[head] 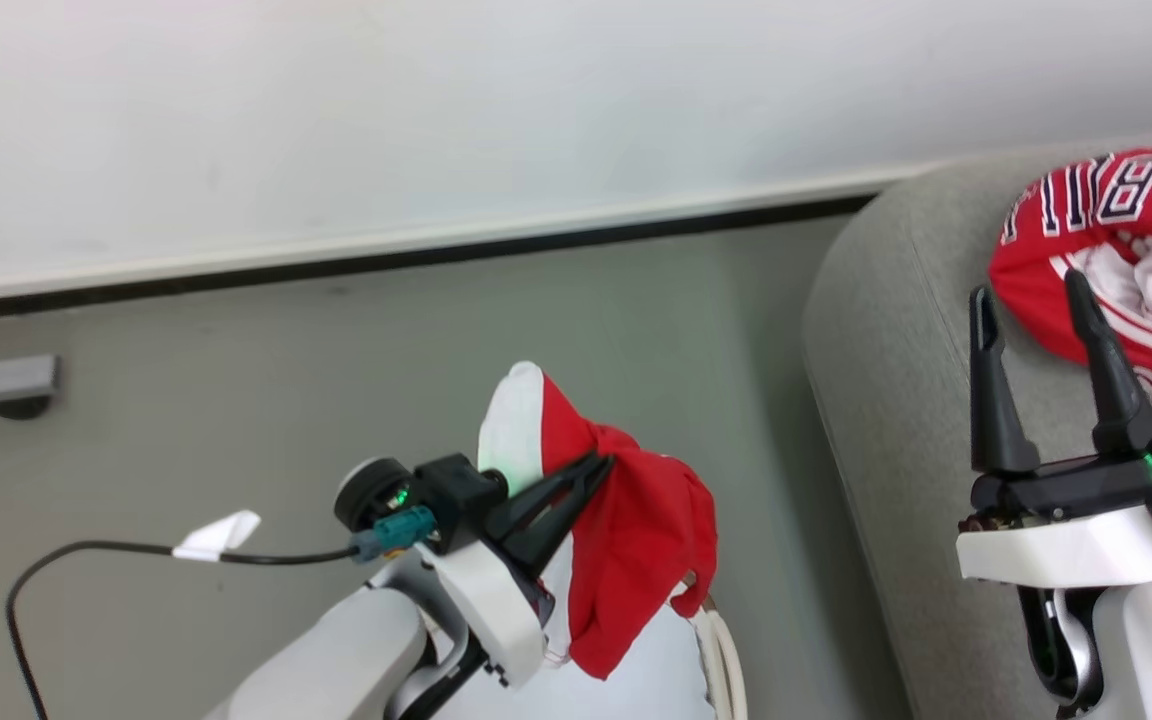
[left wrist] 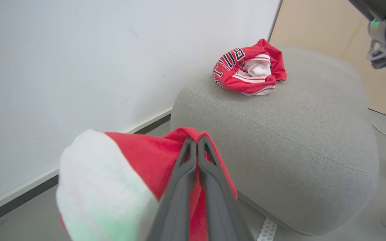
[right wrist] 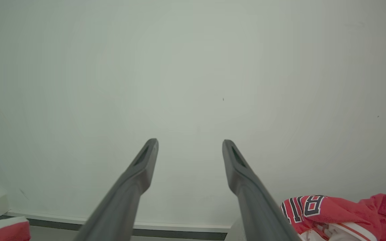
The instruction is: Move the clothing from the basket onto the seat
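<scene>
Fabric of the hanging jersey (head: pixel 636 540), red with a broad white patch, is being pinched by the left gripper (head: pixel 604 462), whose two dark fingers are pressing flat together with a fold of the cloth caught near their tips. This garment is dangling in the air clear of the seat (head: pixel 896 330), out beyond its rounded left edge and over the grey floor (head: pixel 336 340), with the loose cloth drooping below the fingers. A second garment, the crumpled jersey (head: pixel 1116 240), is lying bunched on top of the seat, toward its far side near the white wall (head: pixel 436 100). Its red cloth is showing dark block letters with white outlines, and white striped trim is folding into its middle. The right gripper (head: pixel 1026 287) is hovering over the seat, at the near edge of the crumpled jersey, its fingers standing wide apart and holding nothing. One fingertip is overlapping the garment's edge in the head view, though whether it is touching I cannot tell. In the right wrist view the spread fingers are pointing at the wall behind the seat, with the lettered jersey low beside the right-hand finger.
</scene>
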`<state>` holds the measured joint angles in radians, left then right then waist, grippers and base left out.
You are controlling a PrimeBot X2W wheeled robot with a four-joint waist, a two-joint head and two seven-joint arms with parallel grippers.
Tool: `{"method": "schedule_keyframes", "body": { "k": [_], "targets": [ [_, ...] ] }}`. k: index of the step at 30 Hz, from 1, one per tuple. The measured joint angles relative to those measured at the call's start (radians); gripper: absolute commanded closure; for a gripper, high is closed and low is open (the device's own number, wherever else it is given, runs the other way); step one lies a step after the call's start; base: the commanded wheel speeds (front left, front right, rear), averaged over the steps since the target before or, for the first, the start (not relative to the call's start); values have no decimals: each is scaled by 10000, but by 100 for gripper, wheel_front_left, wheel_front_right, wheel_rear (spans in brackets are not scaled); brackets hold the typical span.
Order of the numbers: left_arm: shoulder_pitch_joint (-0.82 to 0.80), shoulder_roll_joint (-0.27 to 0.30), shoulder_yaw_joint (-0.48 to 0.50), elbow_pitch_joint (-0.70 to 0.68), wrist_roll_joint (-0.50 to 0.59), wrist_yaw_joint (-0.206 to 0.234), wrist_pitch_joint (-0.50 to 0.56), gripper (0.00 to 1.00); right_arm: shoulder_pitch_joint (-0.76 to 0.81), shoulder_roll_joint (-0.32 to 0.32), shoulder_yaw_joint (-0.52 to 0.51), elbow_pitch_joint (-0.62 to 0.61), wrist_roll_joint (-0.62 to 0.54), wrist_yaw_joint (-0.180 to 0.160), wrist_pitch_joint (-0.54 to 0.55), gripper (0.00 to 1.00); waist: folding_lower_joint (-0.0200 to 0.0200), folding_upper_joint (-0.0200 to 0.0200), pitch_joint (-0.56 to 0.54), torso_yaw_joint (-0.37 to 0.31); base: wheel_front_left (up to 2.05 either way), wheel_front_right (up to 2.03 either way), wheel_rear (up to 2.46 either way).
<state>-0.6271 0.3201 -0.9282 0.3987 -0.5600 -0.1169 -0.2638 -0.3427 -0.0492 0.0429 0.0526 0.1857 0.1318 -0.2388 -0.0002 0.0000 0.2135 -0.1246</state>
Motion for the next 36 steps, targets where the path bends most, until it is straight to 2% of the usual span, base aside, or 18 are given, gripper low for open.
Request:
{"method": "schedule_keyframes", "body": {
  "k": [13, 24, 36],
  "targets": [
    [-693, 328, 1064, -1394, -211, 314, 255, 100, 619, 2, 775, 786, 558, 0, -81, 0, 0, 0, -1433, 920, 0, 0, 0],
    [-1408, 677, 1766, -2554, -585, 740, 721, 100, 792, 6, 1467, 1118, 700, 0, -150, 0, 1, 0, -1615, 1139, 0, 0, 0],
    [-1495, 709, 1850, -2681, -706, 871, 792, 100, 665, -180, 2474, 1494, 520, 0, 12, 0, 2, 1, -1668, 1186, 0, 0, 0]
  ]
}}
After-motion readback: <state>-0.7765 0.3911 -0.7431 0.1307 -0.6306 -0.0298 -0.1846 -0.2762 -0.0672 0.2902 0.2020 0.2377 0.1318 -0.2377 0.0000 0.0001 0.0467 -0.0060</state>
